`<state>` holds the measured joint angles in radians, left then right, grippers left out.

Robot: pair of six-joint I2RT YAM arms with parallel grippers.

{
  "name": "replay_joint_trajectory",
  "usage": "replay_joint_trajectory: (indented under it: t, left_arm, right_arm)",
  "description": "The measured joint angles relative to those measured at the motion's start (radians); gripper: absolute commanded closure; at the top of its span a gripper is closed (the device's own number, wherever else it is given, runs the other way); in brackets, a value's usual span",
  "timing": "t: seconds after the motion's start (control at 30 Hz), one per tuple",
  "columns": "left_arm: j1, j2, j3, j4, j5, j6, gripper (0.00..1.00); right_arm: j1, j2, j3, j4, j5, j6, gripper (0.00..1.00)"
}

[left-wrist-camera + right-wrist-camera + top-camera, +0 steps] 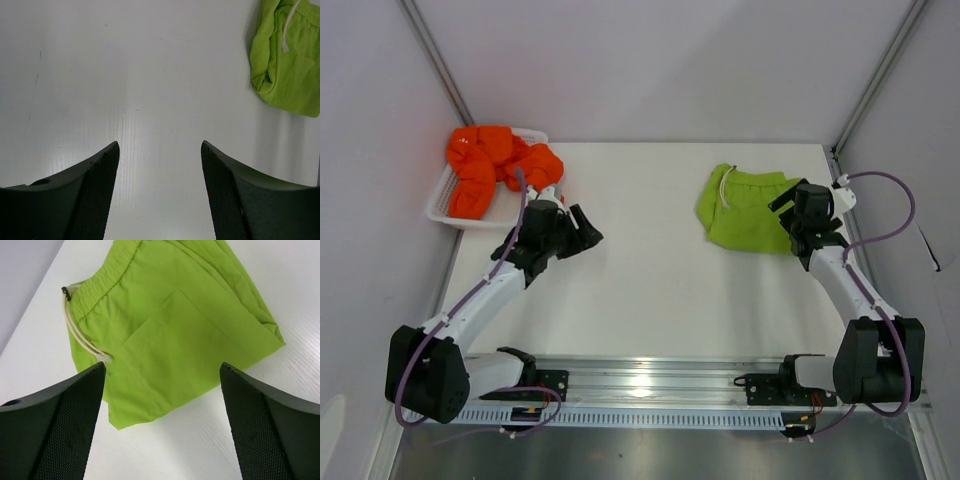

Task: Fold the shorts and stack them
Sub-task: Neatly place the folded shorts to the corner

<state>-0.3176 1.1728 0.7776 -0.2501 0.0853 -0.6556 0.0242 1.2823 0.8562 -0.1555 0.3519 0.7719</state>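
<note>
Folded lime green shorts (175, 325) are seen just beneath the spread, empty right pincer (162, 367); orange shorts (495, 165) are heaped behind the left pincer (160, 145) (also spread). The fold could be dragged open if brushed.

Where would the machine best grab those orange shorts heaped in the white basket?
Probably the bulge of the orange shorts that spills over the basket rim nearest the open left end effector, pinched from above. They lie crumpled, with no flat edge showing, and the basket walls would likely block a sideways approach.

There are lime green shorts (170, 335), orange shorts (485, 165) and a white basket (442, 208).
</note>
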Motion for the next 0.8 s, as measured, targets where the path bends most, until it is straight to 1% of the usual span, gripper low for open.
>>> replay_joint_trajectory:
  t: [0.07, 0.1, 0.23, 0.43, 0.53, 0.63, 0.8]
  left_arm:
    - [-0.002, -0.007, 0.0, 0.0, 0.0, 0.0, 0.31]
    - [-0.003, -0.009, 0.0, 0.0, 0.0, 0.0, 0.31]
    - [-0.014, -0.01, -0.003, 0.0, 0.0, 0.0, 0.31]
    - [-0.034, -0.01, -0.013, 0.0, 0.001, -0.001, 0.31]
    - [-0.039, -0.01, -0.013, 0.001, 0.001, -0.002, 0.31]
    - [-0.04, -0.01, -0.013, 0.001, 0.0, -0.001, 0.31]
    - [-0.04, -0.01, -0.013, 0.001, 0.001, -0.001, 0.31]
  right_arm:
    - [0.016, 0.007, 0.023, -0.013, -0.011, -0.045, 0.09]
    - [0.016, 0.019, 0.034, -0.018, -0.026, -0.061, 0.12]
    - [0.026, 0.123, 0.072, -0.03, -0.092, -0.104, 0.17]
    - [0.145, 0.305, 0.116, -0.076, -0.109, -0.146, 0.18]
    - [0.198, 0.389, 0.169, -0.103, -0.104, -0.171, 0.18]
    - [0.229, 0.438, 0.21, -0.128, -0.076, -0.198, 0.21]
    - [0.251, 0.493, 0.251, -0.17, -0.01, -0.262, 0.18]
